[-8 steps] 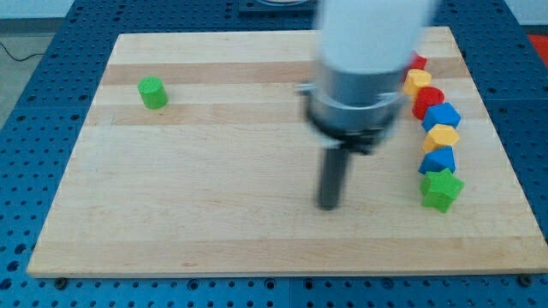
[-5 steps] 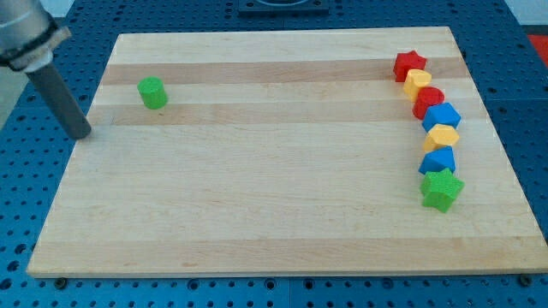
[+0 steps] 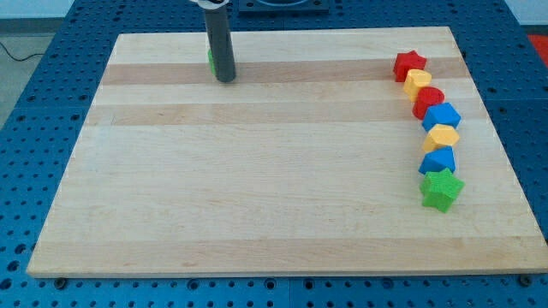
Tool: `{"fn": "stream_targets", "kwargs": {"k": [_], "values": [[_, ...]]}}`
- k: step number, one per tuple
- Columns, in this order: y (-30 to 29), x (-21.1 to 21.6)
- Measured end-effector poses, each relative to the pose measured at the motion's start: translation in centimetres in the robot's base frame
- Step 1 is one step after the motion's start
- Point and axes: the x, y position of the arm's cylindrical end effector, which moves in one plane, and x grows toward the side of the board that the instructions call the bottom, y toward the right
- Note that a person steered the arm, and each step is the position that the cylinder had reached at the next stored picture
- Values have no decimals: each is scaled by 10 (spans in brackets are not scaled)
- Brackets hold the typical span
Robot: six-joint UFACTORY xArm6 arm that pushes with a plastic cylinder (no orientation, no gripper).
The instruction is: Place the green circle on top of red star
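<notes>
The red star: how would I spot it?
Follow the curved column of blocks down the board's right side. The red star heads it at the top, touching a yellow block; the other red block is rounded, not pointed.

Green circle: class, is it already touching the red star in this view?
No: the green circle shows only as a sliver behind my tip near the view's top, far left of the red star.

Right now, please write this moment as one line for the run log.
my tip: at the view's top, left of centre | green circle: mostly hidden behind rod | red star: far at the view's right, heading block column | stage: circle not at star
</notes>
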Motion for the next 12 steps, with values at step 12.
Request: {"fn": "stream_targets", "kwargs": {"k": [12], "values": [[230,-90]]}}
